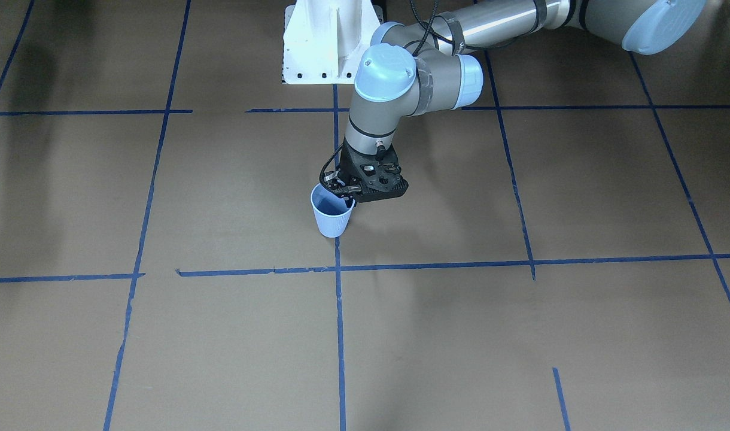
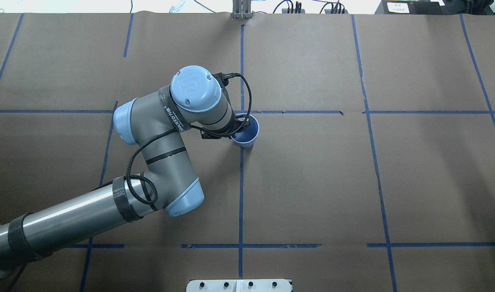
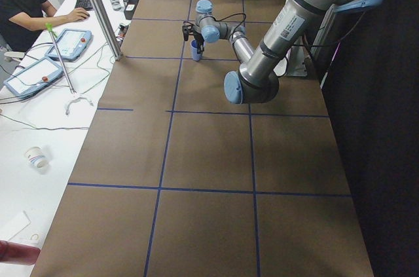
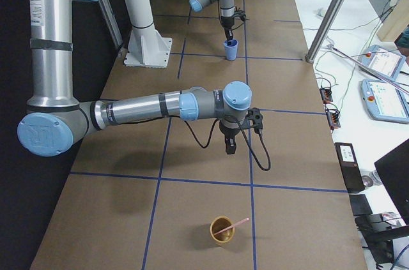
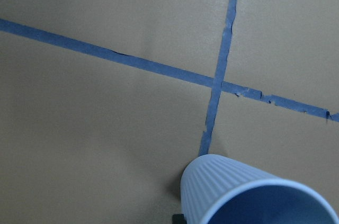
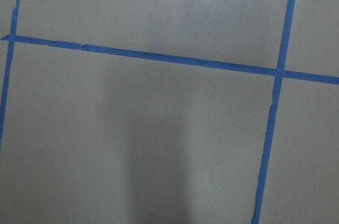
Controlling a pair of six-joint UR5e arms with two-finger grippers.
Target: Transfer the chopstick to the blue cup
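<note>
- Locating the chopstick (image 4: pixel 238 223): it leans tilted in a tan cup (image 4: pixel 221 239) near the table's right end.
- The right gripper (image 4: pixel 230 149) hangs nearer, short of that cup; its jaw state cannot be told.
- The left gripper (image 1: pixel 344 193) sits at the blue cup (image 1: pixel 332 220) rim, well apart from the chopstick; its jaws are closed on the rim.

Overhead and front views look steeply down from opposite sides, sharing the blue cup (image 2: pixel 248 132). Side views look along the tabletop (image 3: pixel 209 152); wrist cameras sit close.
</note>
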